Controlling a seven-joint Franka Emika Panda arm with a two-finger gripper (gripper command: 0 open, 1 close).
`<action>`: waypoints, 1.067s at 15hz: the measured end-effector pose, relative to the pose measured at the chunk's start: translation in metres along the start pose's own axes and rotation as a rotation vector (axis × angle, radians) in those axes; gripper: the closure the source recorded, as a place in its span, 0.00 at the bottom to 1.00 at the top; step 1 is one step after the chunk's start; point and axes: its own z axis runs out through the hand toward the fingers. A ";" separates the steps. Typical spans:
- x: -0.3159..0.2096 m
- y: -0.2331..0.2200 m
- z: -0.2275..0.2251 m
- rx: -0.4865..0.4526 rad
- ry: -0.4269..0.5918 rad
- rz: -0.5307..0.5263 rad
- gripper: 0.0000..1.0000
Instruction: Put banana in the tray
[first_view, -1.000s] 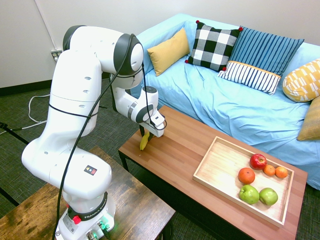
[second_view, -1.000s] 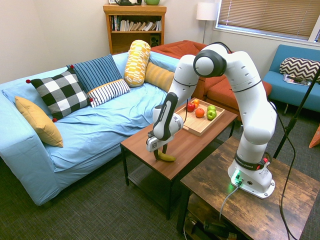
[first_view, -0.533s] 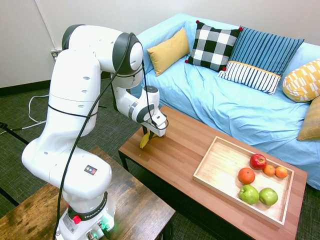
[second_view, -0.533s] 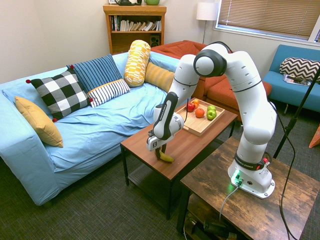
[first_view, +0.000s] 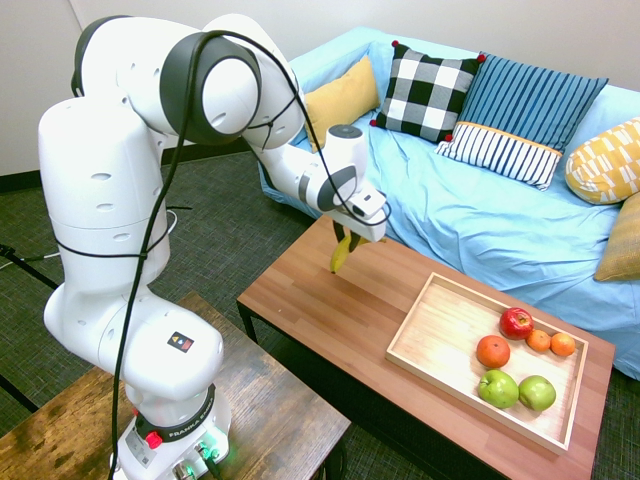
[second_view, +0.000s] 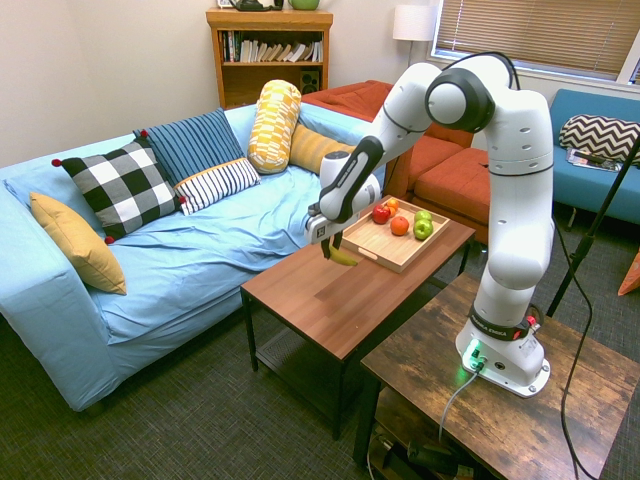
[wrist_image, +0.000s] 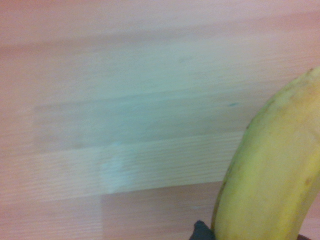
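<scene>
- Hanging from the end effector is the banana, clamped near its middle; it's clear of the bench, not touching the wood.
- End effector state: fingers closed on banana; the fruit is held roughly level, crosswise in the fingers, lower tip a bit tilted in second ext. view.
- Below the end effector: bare reddish-brown bench top. Wrist view shows same wood grain, blurred, w/ banana rising big and yellow at one side.
- Tray, pale wood w/ low sides, lies on the bench off to one side of the end effector, apart from it; banana is not over it, as far as both ext. views show.
- In second ext. view the end effector looks just in front of the tray's near rim, but first ext. view shows a clear stretch of bench between.
- In the tray's far end, away from the end effector: red apple, orange, two small oranges, two green apples. Half nearer the end effector is bare wood.
- Behind the end effector: blue sofa w/ cushions – mustard, black-white check, blue striped.
- Second, darker rustic bench carries the arm's base, well apart from the end effector.
</scene>
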 end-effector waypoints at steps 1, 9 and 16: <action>0.023 0.009 -0.009 -0.001 0.008 0.024 1.00; 0.182 0.091 0.021 -0.032 -0.004 0.129 1.00; 0.237 0.130 0.094 -0.069 -0.074 0.165 1.00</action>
